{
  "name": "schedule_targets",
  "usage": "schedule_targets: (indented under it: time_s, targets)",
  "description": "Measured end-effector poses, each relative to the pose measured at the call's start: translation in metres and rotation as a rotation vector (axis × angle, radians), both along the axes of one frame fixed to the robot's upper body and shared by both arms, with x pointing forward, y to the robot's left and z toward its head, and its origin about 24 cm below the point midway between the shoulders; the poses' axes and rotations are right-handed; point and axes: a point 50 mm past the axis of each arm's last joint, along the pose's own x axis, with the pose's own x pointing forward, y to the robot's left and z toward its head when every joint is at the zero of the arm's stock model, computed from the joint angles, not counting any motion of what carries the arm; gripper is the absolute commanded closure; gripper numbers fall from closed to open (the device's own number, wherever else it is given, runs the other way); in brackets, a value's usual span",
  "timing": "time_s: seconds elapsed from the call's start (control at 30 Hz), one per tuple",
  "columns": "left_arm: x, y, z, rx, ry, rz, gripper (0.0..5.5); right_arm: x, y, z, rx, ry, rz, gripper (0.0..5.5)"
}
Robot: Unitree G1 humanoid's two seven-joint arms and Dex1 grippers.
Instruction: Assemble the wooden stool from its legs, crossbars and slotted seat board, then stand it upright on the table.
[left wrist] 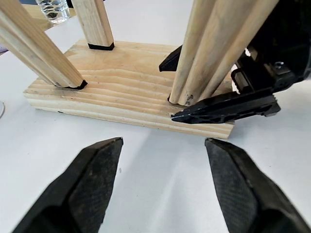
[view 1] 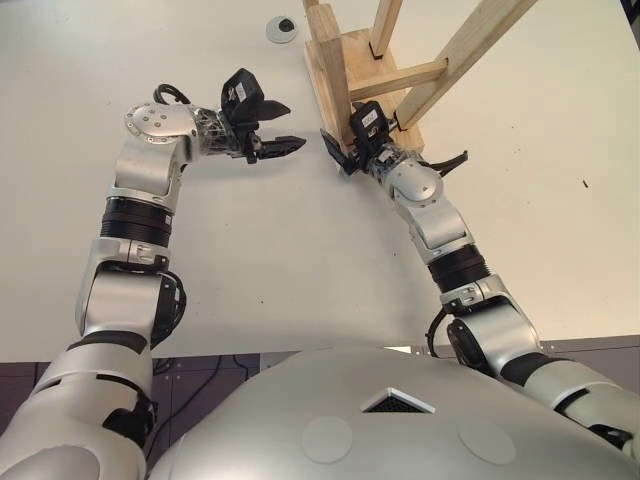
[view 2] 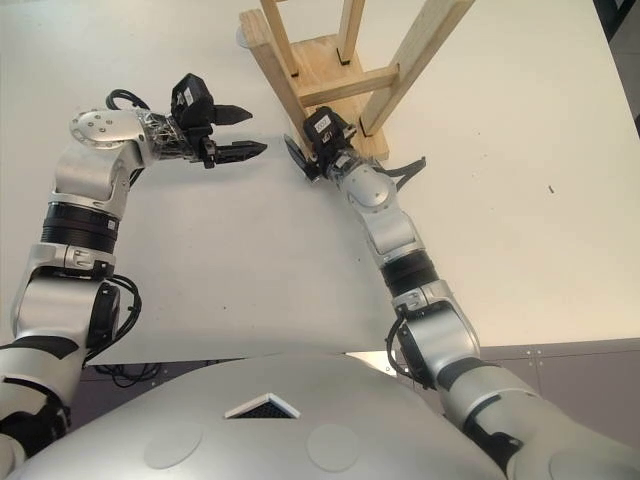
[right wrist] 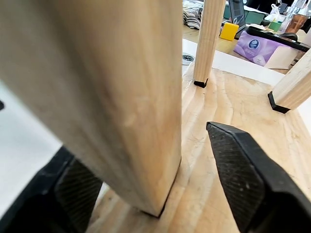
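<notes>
The seat board (view 1: 352,60) lies flat on the white table (view 1: 300,260), far side, with the legs seated in its dark-edged slots and pointing up. A crossbar (view 1: 400,78) joins two legs.

The right gripper (right wrist: 141,145) straddles the base of the nearest leg (view 1: 455,60). Its fingers are spread, one on each side, and a gap shows between one pad (right wrist: 243,184) and the wood.

The left gripper (view 1: 290,125) hangs just beside the board's left edge, fingers wide apart and holding nothing.

A round white disc (view 1: 283,28) lies near the board's far corner. A clear vessel (left wrist: 52,8) stands beyond the board; its contents cannot be told.

A white label (view 1: 365,118) on the right gripper is too small to read.
</notes>
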Motion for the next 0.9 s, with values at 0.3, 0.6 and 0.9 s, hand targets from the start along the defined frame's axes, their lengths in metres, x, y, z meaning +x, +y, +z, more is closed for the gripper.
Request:
schedule_targets:
  time_s: [0.3, 0.6, 0.9]
  targets:
    - [0.001, 0.001, 0.001, -0.005, -0.008, 0.016, 2.40, -0.019, 0.005, 0.005, -0.071, -0.111, -0.002, 3.94]
    - [0.009, 0.028, 0.004, -0.058, -0.001, 0.133, 2.40, -0.034, -0.008, 0.002, -0.008, -0.089, 0.155, 4.46]
    - [-0.057, 0.082, -0.017, 0.129, 0.197, -0.329, 2.40, -0.099, -0.116, 0.010, -0.023, 0.044, 0.562, 4.47]
